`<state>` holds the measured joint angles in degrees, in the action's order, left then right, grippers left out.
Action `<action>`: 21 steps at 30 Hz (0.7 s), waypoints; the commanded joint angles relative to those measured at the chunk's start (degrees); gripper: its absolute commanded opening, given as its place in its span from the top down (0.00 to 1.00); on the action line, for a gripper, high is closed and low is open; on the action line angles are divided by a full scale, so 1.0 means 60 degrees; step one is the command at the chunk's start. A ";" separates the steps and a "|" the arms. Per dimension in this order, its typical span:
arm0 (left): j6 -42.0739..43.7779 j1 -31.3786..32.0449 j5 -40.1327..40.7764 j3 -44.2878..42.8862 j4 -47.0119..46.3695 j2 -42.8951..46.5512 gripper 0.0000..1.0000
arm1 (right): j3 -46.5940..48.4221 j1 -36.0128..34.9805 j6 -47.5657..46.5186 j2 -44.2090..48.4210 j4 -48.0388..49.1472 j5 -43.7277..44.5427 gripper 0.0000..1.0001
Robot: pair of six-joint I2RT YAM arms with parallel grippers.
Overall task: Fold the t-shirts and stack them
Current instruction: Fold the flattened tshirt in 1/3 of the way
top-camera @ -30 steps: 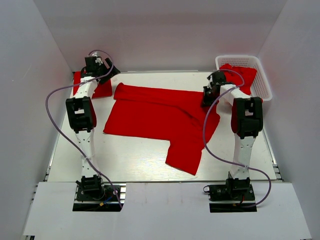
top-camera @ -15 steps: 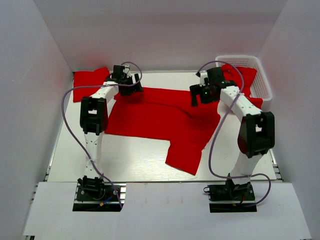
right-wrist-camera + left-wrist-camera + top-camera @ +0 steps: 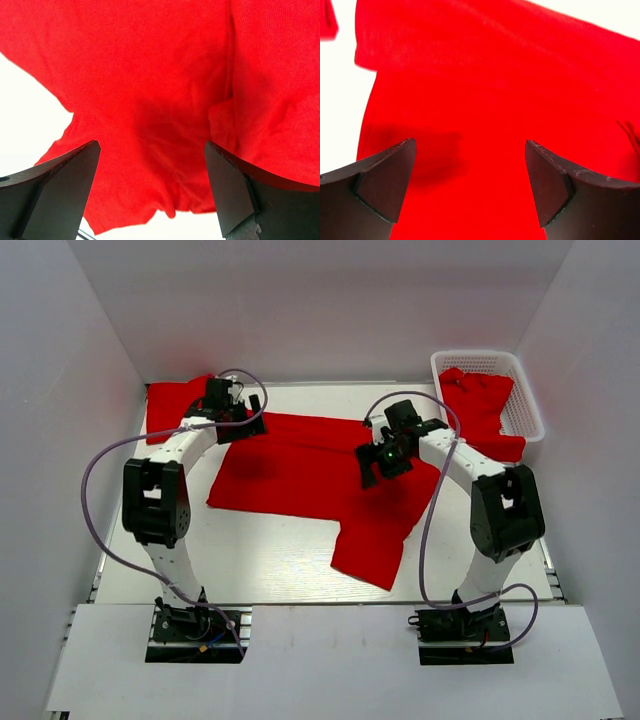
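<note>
Lying flat under left pincer [image 3: 470, 144] and right pincer [image 3: 152, 145] — both wide open, empty — red t-shirt [image 3: 300, 465].

No text, label, brand mark, number or sign is legible in any view.
</note>
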<state>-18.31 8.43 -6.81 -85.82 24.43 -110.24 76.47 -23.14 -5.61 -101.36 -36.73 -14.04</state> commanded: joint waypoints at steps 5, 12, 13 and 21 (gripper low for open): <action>-0.0392 0.0090 0.0591 0.1208 0.0031 0.1249 0.00 | 0.0424 0.0150 0.0714 -0.0961 0.0834 0.0055 0.10; -0.0392 0.0090 0.0769 0.1208 0.0397 0.1147 0.00 | 0.0279 0.0354 0.1548 -0.1271 0.1404 0.1400 0.10; -0.0392 0.0090 0.0769 0.1121 0.0397 0.1146 0.00 | 0.0264 0.0384 0.1622 -0.1285 0.1535 0.1563 0.10; -0.0289 0.0090 0.0871 0.0915 0.0675 0.0956 0.00 | 0.0176 0.0750 0.1916 -0.1622 0.1595 0.1872 0.51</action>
<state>-20.38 8.75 -2.55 -78.61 27.33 -105.41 77.08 -19.40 3.97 -110.21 -28.64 -4.38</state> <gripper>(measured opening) 0.995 0.549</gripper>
